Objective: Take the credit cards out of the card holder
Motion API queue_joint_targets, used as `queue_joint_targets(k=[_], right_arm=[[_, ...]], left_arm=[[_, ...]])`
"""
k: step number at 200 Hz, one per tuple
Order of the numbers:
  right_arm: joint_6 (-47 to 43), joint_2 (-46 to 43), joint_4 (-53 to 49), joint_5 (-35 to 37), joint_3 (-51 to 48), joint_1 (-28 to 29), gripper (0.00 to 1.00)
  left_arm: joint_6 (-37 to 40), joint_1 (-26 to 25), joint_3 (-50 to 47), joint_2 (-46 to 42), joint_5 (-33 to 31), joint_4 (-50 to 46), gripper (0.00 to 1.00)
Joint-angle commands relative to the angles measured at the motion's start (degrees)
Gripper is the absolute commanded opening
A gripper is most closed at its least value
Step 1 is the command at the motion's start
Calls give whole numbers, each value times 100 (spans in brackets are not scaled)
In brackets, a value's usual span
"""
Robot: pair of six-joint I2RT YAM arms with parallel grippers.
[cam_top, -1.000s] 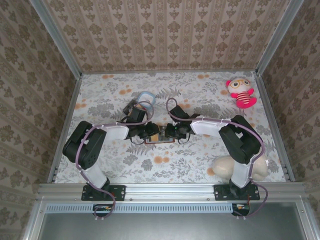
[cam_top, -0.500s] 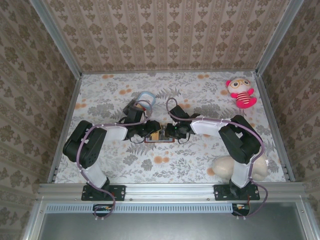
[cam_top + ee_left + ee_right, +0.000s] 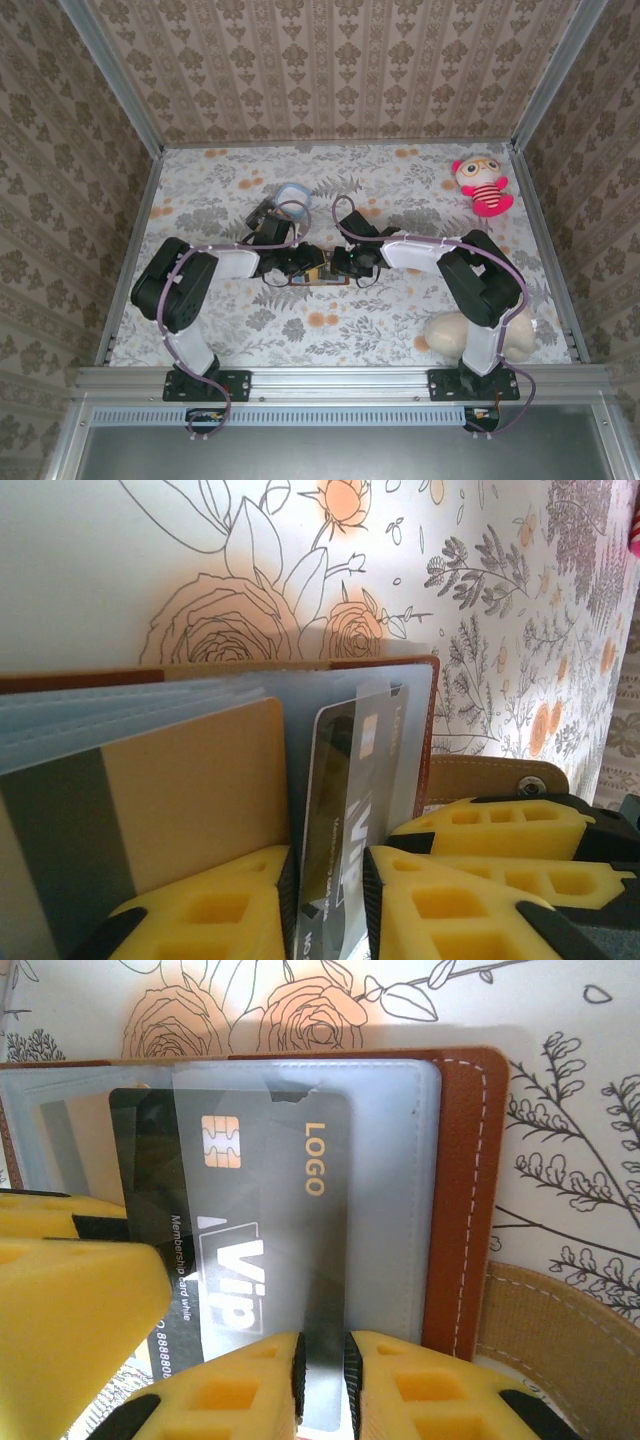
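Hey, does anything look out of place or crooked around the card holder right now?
The black card sticks half out of its clear sleeve in the open card holder. The left gripper is closing on the card; the right gripper pinches the sleeve.

On floral table [image 3: 400,305], brown card holder [image 3: 321,280] flanked by left pincer [image 3: 307,268] and right pincer [image 3: 337,266]; pink doll [image 3: 483,186] far right; beige plush [image 3: 450,335] beside right arm's base.
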Motion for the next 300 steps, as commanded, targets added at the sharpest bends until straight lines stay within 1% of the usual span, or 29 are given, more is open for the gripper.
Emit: queue_joint_targets(k=[1, 47, 80, 133, 155, 187, 214, 245, 254, 266, 278, 300], right_arm=[[-2, 171, -337, 93, 10, -23, 22], [-11, 129, -350, 90, -2, -40, 22], [-11, 96, -348, 112, -34, -65, 22], [-19, 71, -346, 107, -47, -84, 22], [-12, 65, -385, 86, -38, -98, 22], [2, -48, -342, -66, -43, -102, 23], [-36, -455, -269, -211, -35, -101, 26], [-197, -1265, -255, -167, -94, -111, 37], [-246, -1504, -269, -91, -132, -113, 44], [-294, -1789, -313, 78, -211, -127, 57], [-363, -2001, -444, 279, -258, -164, 68], [-457, -2301, -711, 676, -352, -339, 83]], left_arm=[[200, -27, 83, 116, 174, -167, 23], [310, 12, 82, -26, 18, -376, 11], [483, 83, 62, -310, -229, -705, 0], [732, 147, 39, -727, -508, -1135, 0], [863, 175, 32, -944, -765, -1383, 0], [1142, 219, 40, -1483, -1026, -1663, 0], [1507, 219, 160, -2056, -1150, -1988, 0], [1996, 224, 220, -2889, -1478, -2342, 0], [2141, 219, 217, -3136, -1668, -2447, 0], [2354, 228, 205, -3439, -1941, -2608, 0], [2642, 245, 236, -3696, -2183, -2782, 0], [3156, 429, 479, -3949, -2252, -3188, 0]])
